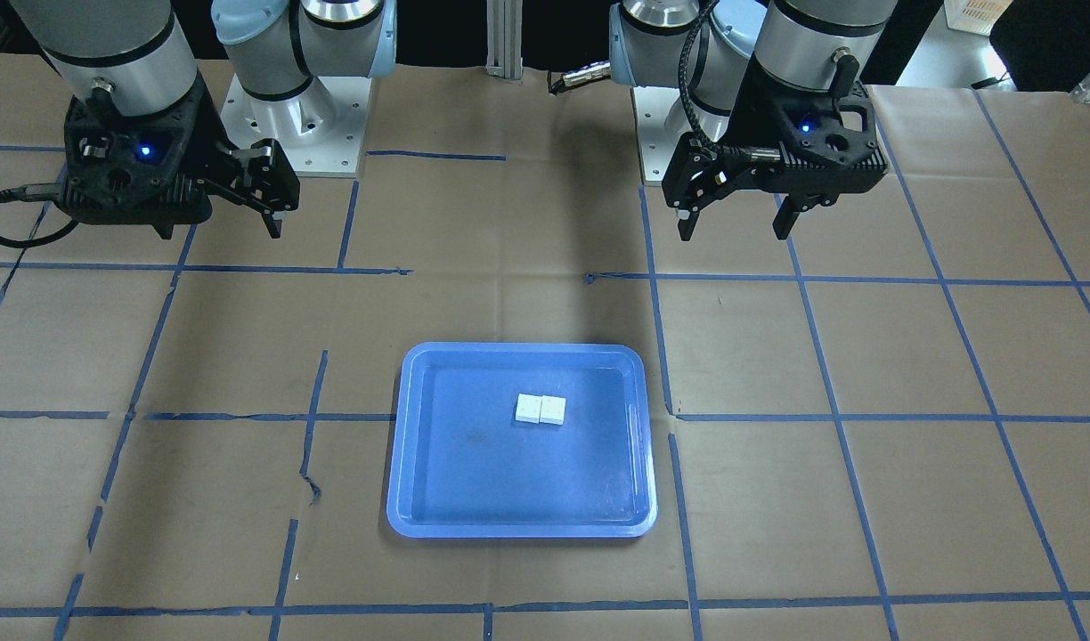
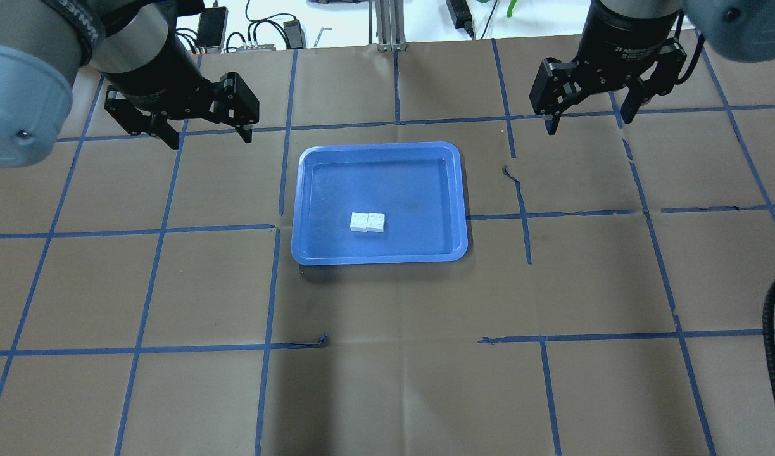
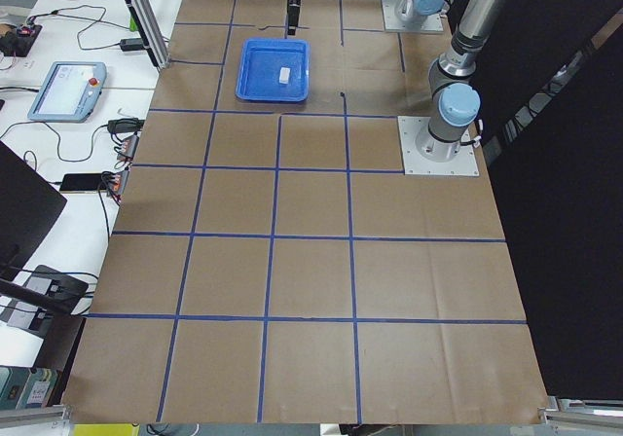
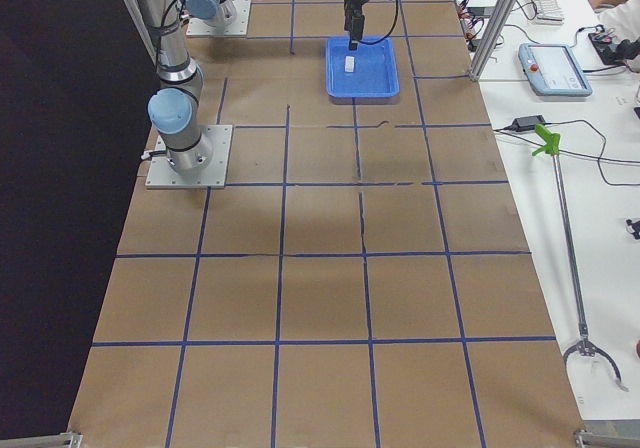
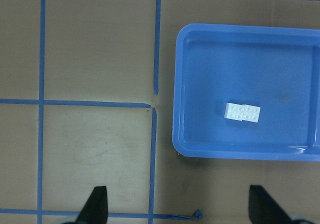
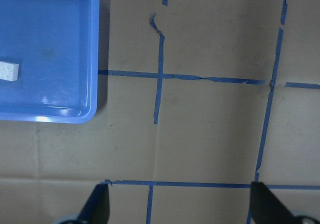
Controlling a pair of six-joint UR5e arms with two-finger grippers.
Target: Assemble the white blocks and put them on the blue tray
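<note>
Two white blocks (image 1: 540,409) lie joined side by side on the bottom of the blue tray (image 1: 474,472), near its middle. They also show in the overhead view (image 2: 368,222), on the tray (image 2: 413,183), and in the left wrist view (image 5: 242,112). The right wrist view shows only one end of the blocks (image 6: 9,70) at its left edge. My left gripper (image 2: 207,138) (image 1: 734,231) hangs open and empty above the table beside the tray. My right gripper (image 2: 588,121) (image 1: 220,230) is open and empty on the tray's other side.
Brown paper with a blue tape grid (image 2: 387,342) covers the table. The arm base plates (image 1: 296,116) stand at the robot's edge of the table. Cables and devices (image 2: 254,35) lie beyond the far edge. The blue tape is torn near the tray (image 2: 511,174).
</note>
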